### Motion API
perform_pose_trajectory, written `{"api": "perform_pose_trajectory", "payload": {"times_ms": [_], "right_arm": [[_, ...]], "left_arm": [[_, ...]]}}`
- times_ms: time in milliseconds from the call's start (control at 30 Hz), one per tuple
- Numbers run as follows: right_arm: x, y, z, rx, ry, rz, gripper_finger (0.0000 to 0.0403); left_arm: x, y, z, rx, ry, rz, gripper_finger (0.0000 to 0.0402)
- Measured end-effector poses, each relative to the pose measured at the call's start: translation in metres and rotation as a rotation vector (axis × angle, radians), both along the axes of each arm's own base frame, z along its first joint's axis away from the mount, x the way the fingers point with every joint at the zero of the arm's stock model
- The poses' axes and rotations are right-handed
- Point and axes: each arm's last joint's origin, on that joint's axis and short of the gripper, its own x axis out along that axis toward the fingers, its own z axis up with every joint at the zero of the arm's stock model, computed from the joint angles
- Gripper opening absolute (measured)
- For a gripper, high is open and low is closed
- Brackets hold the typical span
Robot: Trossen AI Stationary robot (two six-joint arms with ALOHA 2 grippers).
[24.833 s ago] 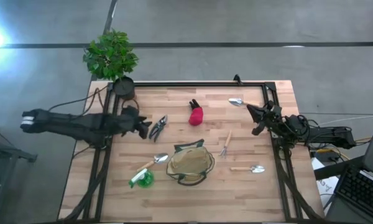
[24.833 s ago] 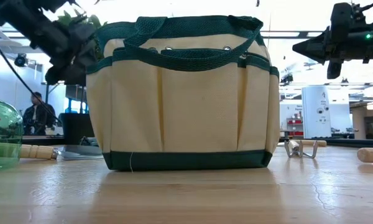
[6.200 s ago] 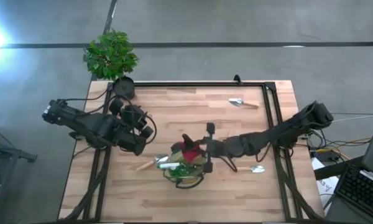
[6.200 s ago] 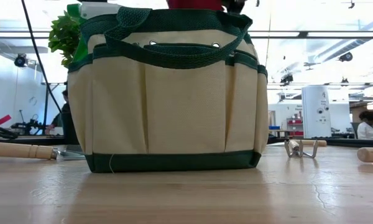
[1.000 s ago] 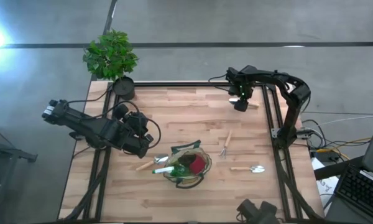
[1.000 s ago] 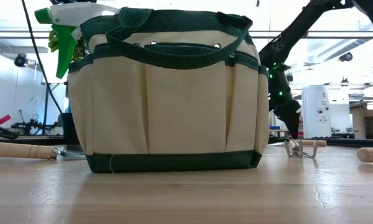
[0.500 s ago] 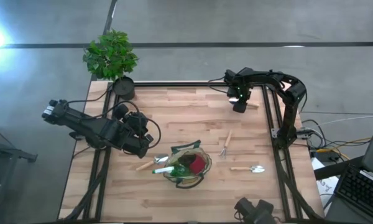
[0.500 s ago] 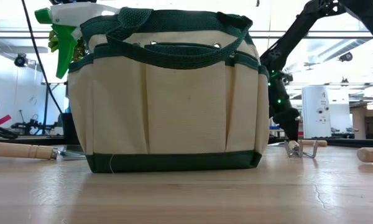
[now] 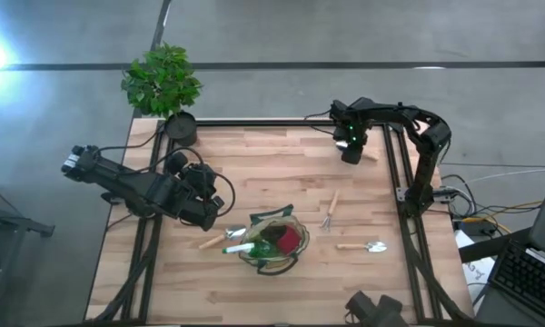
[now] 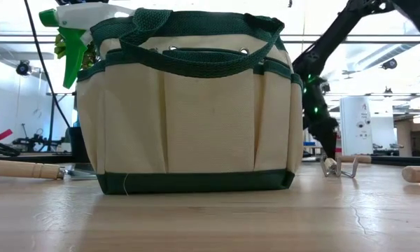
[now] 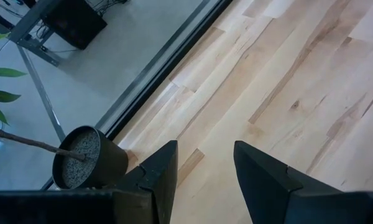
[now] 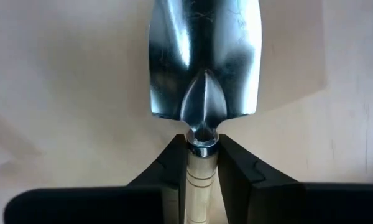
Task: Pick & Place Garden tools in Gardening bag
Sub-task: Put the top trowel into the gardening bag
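Overall: scene was brightly but unevenly lit.
Glare: a blown-out white patch sat at the left edge of the high view.
Backlight: in the low view, bright ceiling strips and windows behind the gardening bag [image 10: 185, 101] washed out the room.
Reflections: the trowel blade [image 12: 204, 59] showed sharp highlights.
Focus: the near worktop [image 10: 210, 220] looked soft; the left tool's fingers [image 11: 264, 180] were dark and slightly blurred.

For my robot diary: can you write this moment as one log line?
right hand: around trowel neck, far edge | left hand: open, waiting | bag: partly filled
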Motion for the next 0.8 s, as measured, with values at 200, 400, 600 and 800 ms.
{"api": "perform_pose_trajectory", "payload": {"times_ms": [200, 400, 600, 800], "right_arm": [[0.001, 0.018, 0.042, 0.024, -0.207, -0.004, 0.0049], [0.003, 0.06, 0.097, -0.018, -0.5, 0.066, 0.0049], [-0.004, 0.117, 0.14, -0.111, -0.817, 0.134, 0.0049], [-0.018, 0.175, 0.154, -0.121, -1.153, 0.157, 0.0049]], "left_arm": [[0.0, 0.0, 0.0, 0.006, 0.012, -0.011, 0.0161], [0.0, 0.0, 0.0, 0.024, 0.005, -0.009, 0.0161], [0.0, 0.0, 0.001, 0.024, 0.001, -0.008, 0.0161], [0.0, 0.0, 0.001, 0.025, -0.002, -0.007, 0.0161]]}}
